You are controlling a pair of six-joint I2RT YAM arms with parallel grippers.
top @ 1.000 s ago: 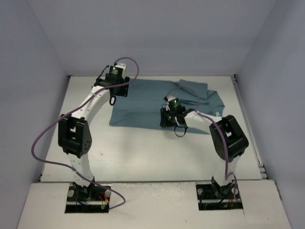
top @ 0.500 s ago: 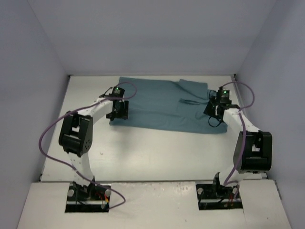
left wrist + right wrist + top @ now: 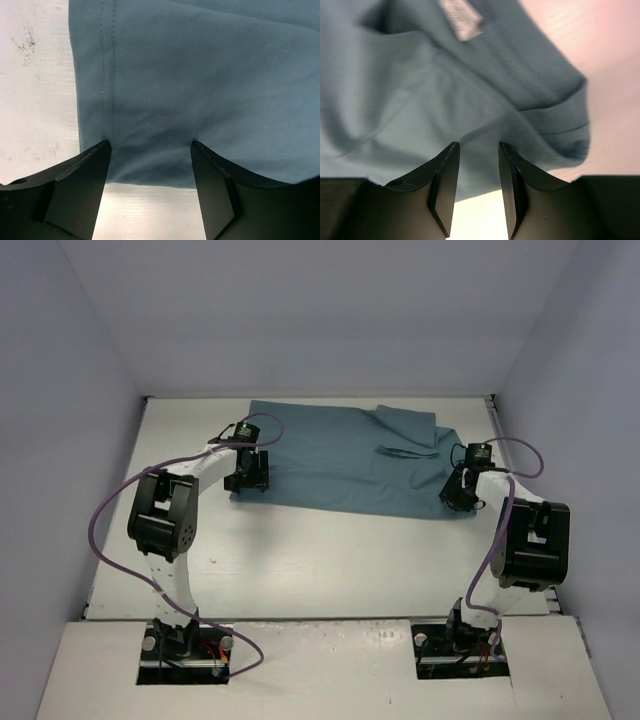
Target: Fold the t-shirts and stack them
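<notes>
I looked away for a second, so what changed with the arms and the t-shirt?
The left pincer came from the t-shirt's far left corner to its near left corner. The right pincer swung from the shirt's middle out to its near right corner. Both stand open, gripping nothing. The t-shirt stayed spread out where it was.

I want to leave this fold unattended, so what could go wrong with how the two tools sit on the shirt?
The left tool straddles only the very edge of the t-shirt at its near corner; closing there may catch little cloth and slip. Beside the right tool a bunched fold lies doubled over, so a fold from here would probably trap that wrinkle.
</notes>
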